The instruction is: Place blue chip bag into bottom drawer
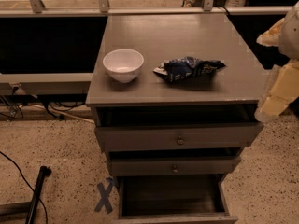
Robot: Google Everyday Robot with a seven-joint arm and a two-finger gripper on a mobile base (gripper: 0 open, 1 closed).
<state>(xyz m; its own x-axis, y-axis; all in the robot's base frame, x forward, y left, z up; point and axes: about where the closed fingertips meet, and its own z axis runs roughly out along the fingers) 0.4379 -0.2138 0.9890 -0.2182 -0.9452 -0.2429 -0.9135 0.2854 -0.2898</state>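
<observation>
So far nothing is placed: the crumpled dark-blue foil chip bag point(189, 69) lies on the grey-brown wooden table point(187, 36), near a round white bowl point(123, 65). The deep bottom drawer point(173, 197) stands pulled open, waiting. The cream-coloured end effector point(274, 99) hangs by the table's right edge, apart from the bag; it is fully open. Grasping, carrying and lowering remain. Speckled floor point(56, 143), blue tape cross point(104, 197).
</observation>
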